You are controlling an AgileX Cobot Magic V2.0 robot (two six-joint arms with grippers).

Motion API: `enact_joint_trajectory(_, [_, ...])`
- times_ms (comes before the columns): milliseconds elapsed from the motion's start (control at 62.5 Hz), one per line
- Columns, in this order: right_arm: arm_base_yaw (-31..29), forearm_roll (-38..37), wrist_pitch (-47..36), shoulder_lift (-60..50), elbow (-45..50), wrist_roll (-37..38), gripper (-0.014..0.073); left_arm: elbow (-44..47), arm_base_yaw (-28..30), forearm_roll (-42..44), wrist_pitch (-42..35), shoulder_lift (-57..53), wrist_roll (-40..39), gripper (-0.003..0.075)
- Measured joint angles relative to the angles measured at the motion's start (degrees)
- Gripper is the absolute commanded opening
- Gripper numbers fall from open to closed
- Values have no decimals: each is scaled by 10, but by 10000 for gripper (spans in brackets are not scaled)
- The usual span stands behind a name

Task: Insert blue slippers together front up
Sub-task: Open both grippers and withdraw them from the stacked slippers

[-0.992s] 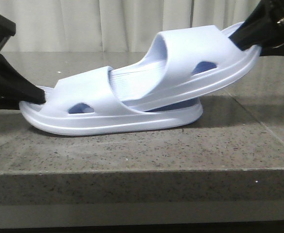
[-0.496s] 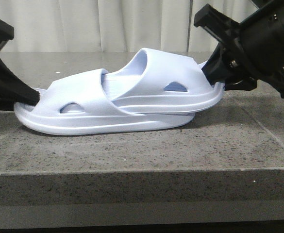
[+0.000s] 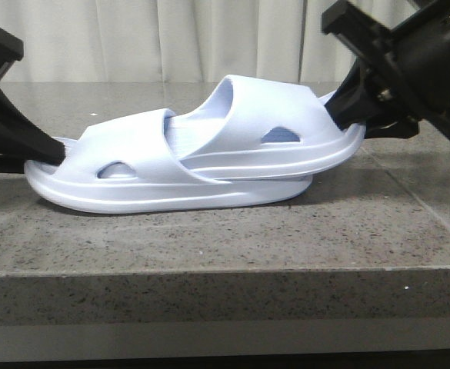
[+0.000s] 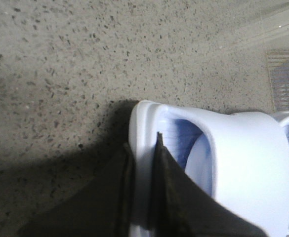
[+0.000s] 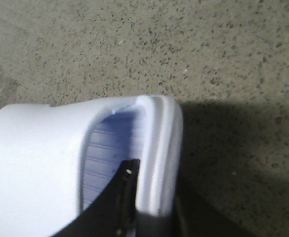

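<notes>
Two pale blue slippers lie nested on the grey stone table [image 3: 209, 246]. The lower slipper [image 3: 132, 165] rests flat on the table. The upper slipper [image 3: 271, 131] has its heel end pushed under the lower one's strap and lies along its sole. My left gripper [image 3: 44, 150] is shut on the lower slipper's toe rim; the left wrist view shows the fingers [image 4: 164, 192] pinching the rim [image 4: 144, 148]. My right gripper [image 3: 355, 119] is on the upper slipper's toe rim [image 5: 159, 148], one finger [image 5: 127, 192] inside.
The table's front edge [image 3: 225, 270] runs across the front view below the slippers. A pale curtain [image 3: 171, 38] hangs behind the table. A tile joint [image 3: 409, 200] crosses the table at the right.
My right gripper has lowered the upper slipper from a steep tilt to lie on the lower one, pushing it further under the strap. The left gripper has stayed in place.
</notes>
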Motion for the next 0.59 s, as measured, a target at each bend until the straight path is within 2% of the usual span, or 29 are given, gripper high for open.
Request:
enact_joint_trajectory(128, [-46, -34, 52, -15, 0, 0, 502, -1, 0, -2, 11, 0, 0, -20])
enact_joint_trajectory(240, [-93, -66, 103, -29, 1, -1, 599, -1, 0, -2, 13, 0, 0, -20])
enact_joint_trajectory(592, [-242, -118, 204, -91, 1, -1, 615, -1, 0, -2, 17, 0, 1, -20])
